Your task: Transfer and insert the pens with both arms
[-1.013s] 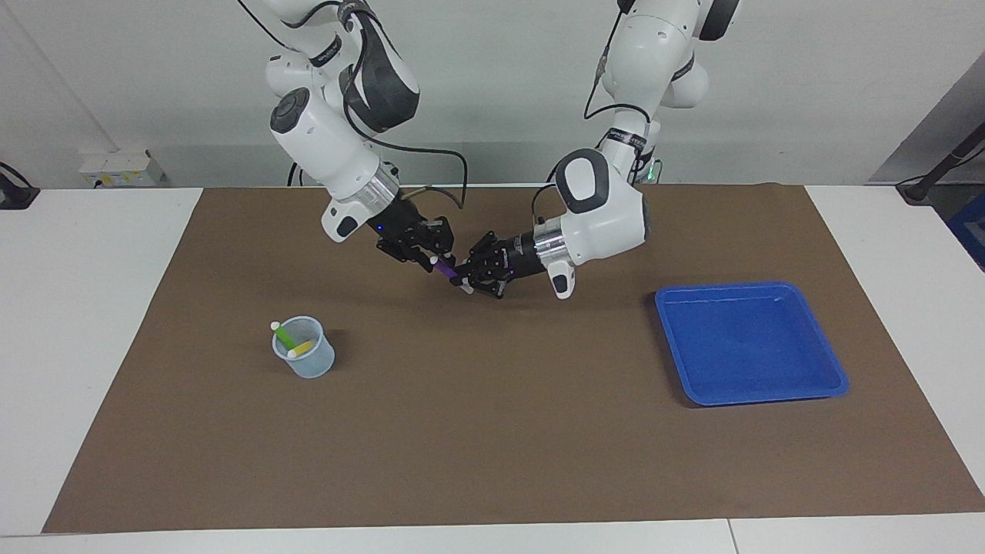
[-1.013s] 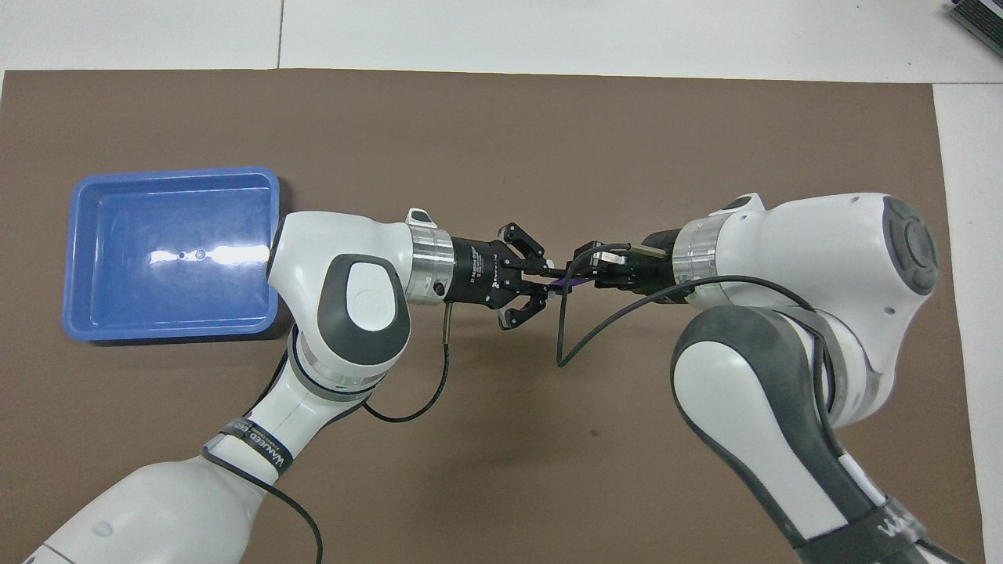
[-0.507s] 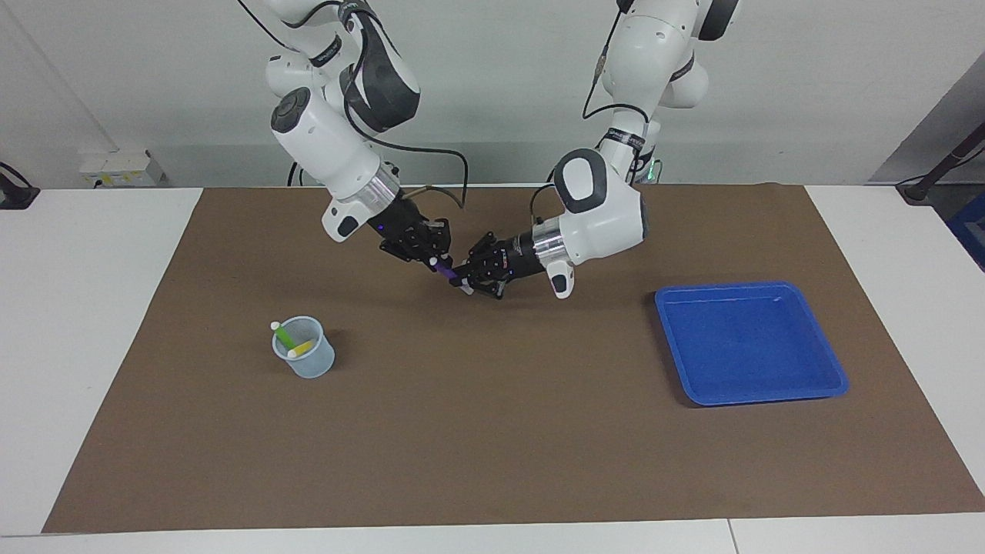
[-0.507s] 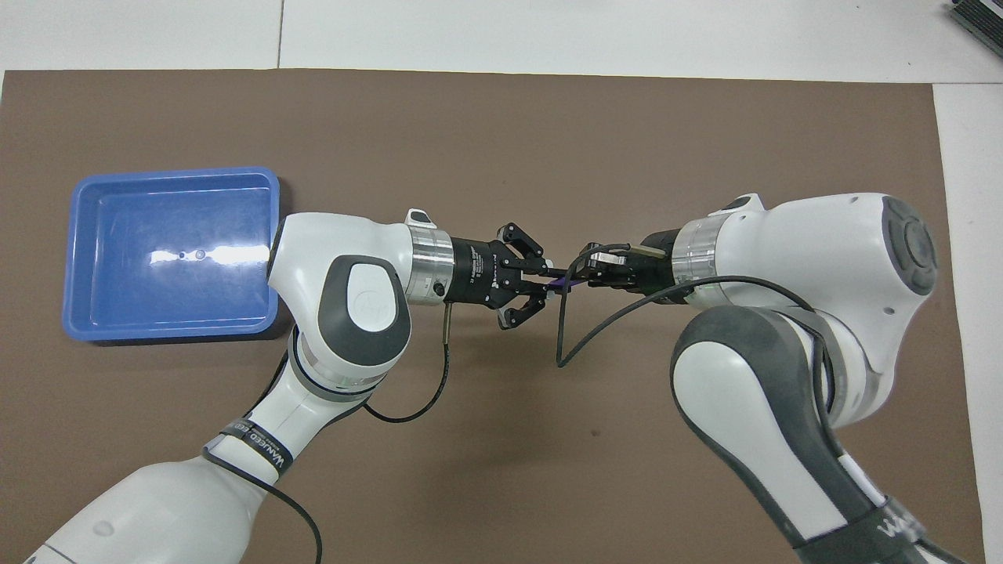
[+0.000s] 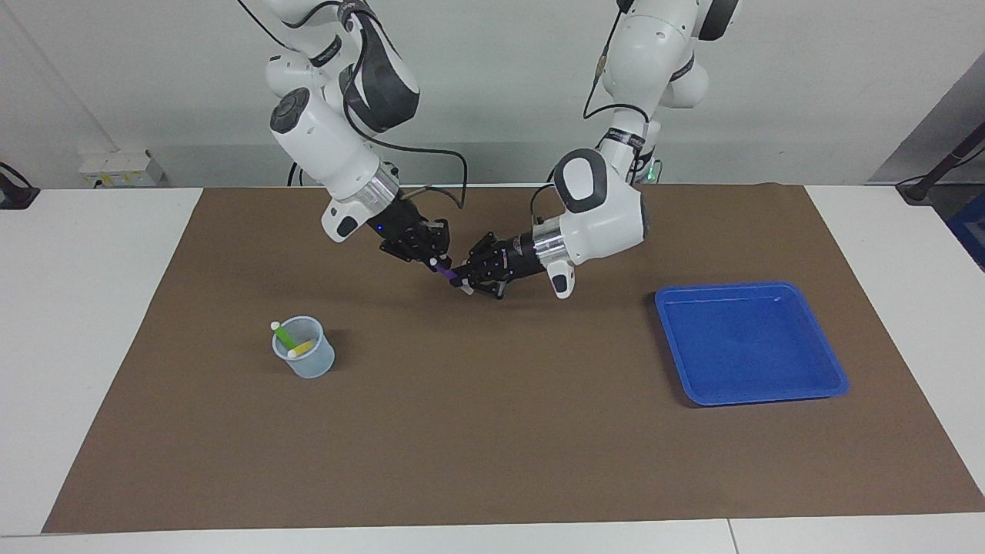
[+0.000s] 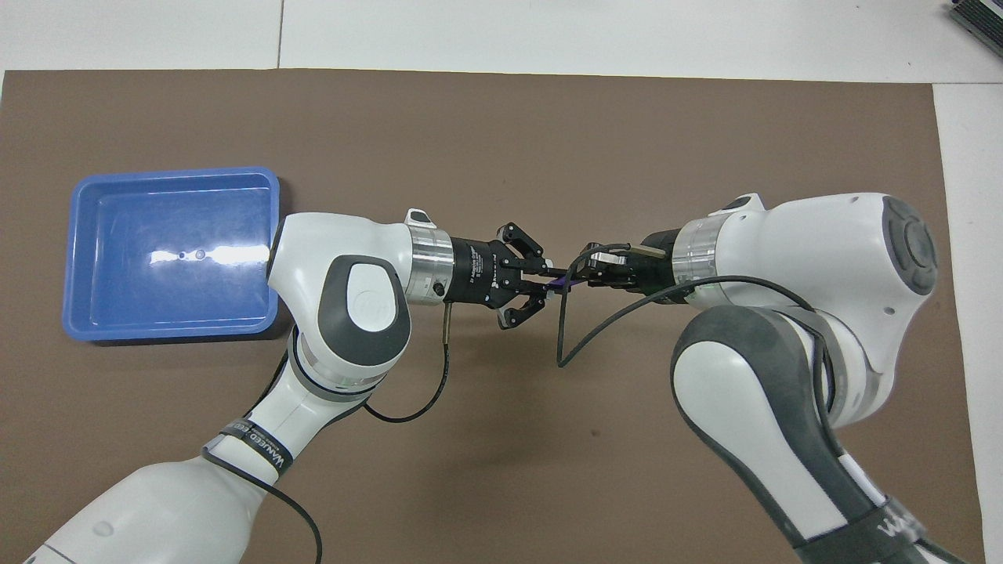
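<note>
Broadly: a brown mat over a white table; a shallow blue plastic tray toward the left arm's end. A small clear cup toward the right arm's end, holding a green pen and a yellow pen. Mid-mat, raised: slim purple pen bridging both pincers, left gripper clenched on one end, right gripper closing around the other.

Above the brown mat, the left hand and right hand meet at the purple pen.
</note>
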You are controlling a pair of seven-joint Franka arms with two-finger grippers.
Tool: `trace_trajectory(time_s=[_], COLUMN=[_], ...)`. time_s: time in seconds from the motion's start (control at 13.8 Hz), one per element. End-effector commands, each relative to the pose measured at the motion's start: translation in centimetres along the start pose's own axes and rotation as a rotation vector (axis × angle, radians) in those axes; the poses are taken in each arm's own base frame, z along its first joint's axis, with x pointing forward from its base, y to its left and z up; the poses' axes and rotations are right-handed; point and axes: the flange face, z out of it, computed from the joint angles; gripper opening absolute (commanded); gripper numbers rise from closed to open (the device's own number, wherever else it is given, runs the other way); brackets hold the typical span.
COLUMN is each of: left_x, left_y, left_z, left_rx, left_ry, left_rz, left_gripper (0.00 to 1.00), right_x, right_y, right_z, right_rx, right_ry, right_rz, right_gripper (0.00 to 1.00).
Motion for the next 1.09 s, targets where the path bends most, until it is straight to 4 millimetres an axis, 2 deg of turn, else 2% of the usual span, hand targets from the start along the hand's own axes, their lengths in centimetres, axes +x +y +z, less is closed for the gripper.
trace_trajectory(time_s=[0.0,0.14,0.22,0.72,0.8,0.87,0.94,1.01], left_x=[-0.2,-0.2,-0.1,-0.4,-0.6,-1.0,-1.1,-1.4], left_y=[-0.8,-0.8,-0.8,-0.7,-0.6,-0.5,-0.5,-0.5], left_z=[-0.2,-0.2,-0.1,-0.3,-0.4,-0.5,-0.6,-0.8], left_rx=[-0.012,-0.012,-0.011,-0.018,-0.021,-0.026,-0.028,-0.033], left_ry=[-0.005,-0.004,-0.003,-0.001,0.001,-0.002,-0.002,-0.002], left_rz=[-0.011,-0.01,-0.011,-0.002,0.006,0.011,0.011,0.02], left_gripper=[0.0,0.0,0.0,0.0,0.17,0.48,0.99,1.0], right_x=[0.0,0.0,0.0,0.1,0.1,0.1,0.2,0.2], right_y=[-0.2,-0.2,-0.3,-0.3,-0.2,-0.3,-0.4,-0.4], right_z=[-0.2,-0.2,-0.1,-0.2,-0.1,-0.2,-0.3,-0.3], right_rx=[0.012,0.012,0.012,0.013,0.012,0.014,0.015,0.015], right_ry=[-0.006,-0.006,-0.006,-0.003,-0.004,-0.003,-0.001,-0.001], right_rz=[0.005,0.005,0.003,0.017,0.018,0.016,0.015,0.015], right_gripper=[0.17,0.03,0.0,0.0,0.0,0.0,0.0,0.0])
